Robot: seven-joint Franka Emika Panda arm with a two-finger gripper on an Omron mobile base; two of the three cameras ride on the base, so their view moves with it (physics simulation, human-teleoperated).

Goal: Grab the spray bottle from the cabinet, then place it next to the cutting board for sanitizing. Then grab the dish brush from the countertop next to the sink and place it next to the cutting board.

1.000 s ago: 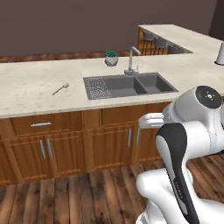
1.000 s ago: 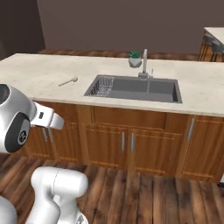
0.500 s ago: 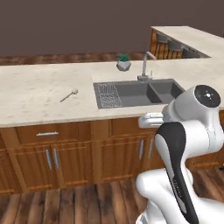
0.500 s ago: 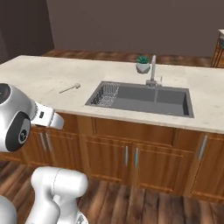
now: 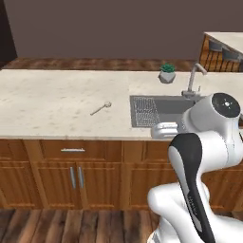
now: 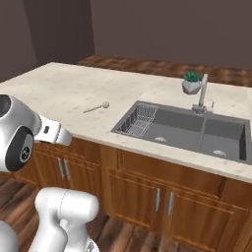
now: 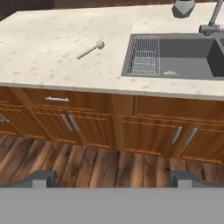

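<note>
The two-finger gripper (image 7: 112, 177) stands fully open and empty, held low before the wooden drawer fronts (a travel posture, in my judgement). The pale, long-handled dish brush (image 5: 101, 108) lies flat on the beige speckled stone countertop (image 5: 47, 102), well left of the dark recessed sink (image 6: 197, 130) and its wire rack (image 7: 144, 55). Open counter surrounds the brush; the front edge is near.

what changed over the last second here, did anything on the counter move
Only the base drove, so the whole view shifted; nothing on the beige speckled countertop moved by itself. The small pale dish brush lies left of the dark sink, the little potted plant by the faucet. The gripper stayed open, holding nothing.
</note>
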